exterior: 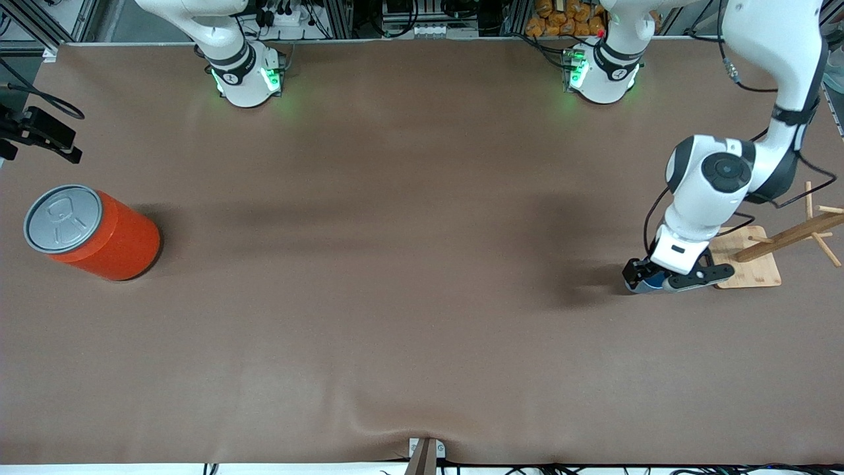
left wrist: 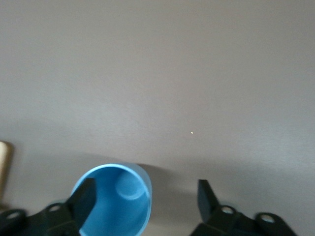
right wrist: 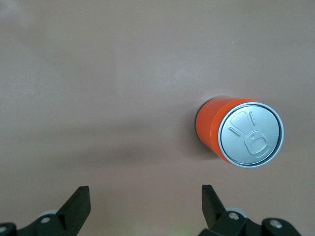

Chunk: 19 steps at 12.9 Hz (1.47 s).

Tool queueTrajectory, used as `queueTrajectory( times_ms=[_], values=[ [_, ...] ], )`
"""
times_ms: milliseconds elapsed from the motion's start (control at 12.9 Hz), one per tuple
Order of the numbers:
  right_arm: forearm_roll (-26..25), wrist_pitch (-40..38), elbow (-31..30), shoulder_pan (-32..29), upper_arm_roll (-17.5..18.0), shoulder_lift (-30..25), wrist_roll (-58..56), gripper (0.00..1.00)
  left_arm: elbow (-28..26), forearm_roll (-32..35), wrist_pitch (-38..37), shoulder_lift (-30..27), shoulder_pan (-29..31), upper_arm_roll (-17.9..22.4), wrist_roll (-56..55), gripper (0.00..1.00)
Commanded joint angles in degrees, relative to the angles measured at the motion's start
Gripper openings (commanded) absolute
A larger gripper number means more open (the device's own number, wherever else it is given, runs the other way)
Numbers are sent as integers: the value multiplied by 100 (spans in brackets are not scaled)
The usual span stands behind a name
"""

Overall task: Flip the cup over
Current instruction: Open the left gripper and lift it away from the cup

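The light-blue cup [left wrist: 123, 201] stands mouth up on the brown table near the left arm's end, and its deeper blue inside shows. In the front view only a sliver of the cup [exterior: 654, 283] shows under the hand. My left gripper [left wrist: 145, 199] is low over it and open. One finger [left wrist: 84, 199] is at the cup's mouth and the other finger [left wrist: 205, 196] is clear of the cup's side. In the front view the left gripper [exterior: 661, 280] is beside the wooden board. My right gripper [right wrist: 146, 206] is open and empty, high over the table near the orange can; it is at the left edge of the front view.
A large orange can [exterior: 99, 234] with a grey lid stands toward the right arm's end; it also shows in the right wrist view [right wrist: 241, 132]. A wooden peg rack on a board [exterior: 758, 267] stands right beside the left gripper. My black right gripper shows at the table's edge in the front view.
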Motion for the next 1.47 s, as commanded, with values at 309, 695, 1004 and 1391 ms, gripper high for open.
queueTrajectory(
  times_ms=[309, 695, 1004, 1391],
  values=[
    [23, -70, 109, -39, 28, 28, -51, 100, 1011, -634, -2438, -822, 62, -400, 376, 100],
    [23, -70, 109, -39, 28, 28, -51, 100, 1950, -1468, -3853, -1122, 220, -356, 1555, 100],
    [23, -70, 109, -39, 28, 28, -51, 100, 2953, -2155, -5057, -1131, 316, -295, 1468, 100],
    [23, -70, 117, -48, 28, 37, -60, 100, 3104, -2192, -5455, -1395, 431, -339, 1503, 100]
  ],
)
